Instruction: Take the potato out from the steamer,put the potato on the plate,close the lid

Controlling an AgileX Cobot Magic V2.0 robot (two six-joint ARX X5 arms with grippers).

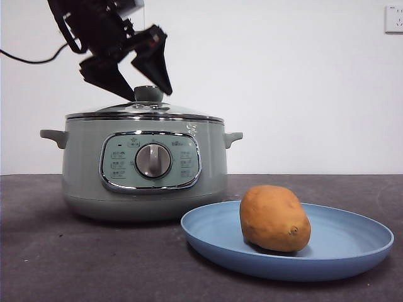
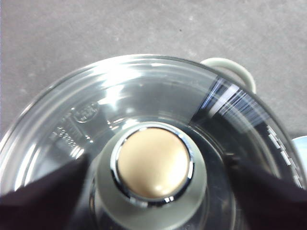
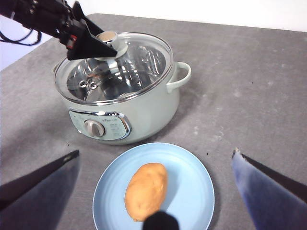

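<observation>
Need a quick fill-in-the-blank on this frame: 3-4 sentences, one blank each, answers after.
1. The potato lies on the ____.
2. The lid sits on the ____.
3. The left tool hangs with open jaws on either side of the lid's ____.
4. The right tool is open above the blue plate and holds ____.

Missing words: plate; steamer; knob; nothing
</observation>
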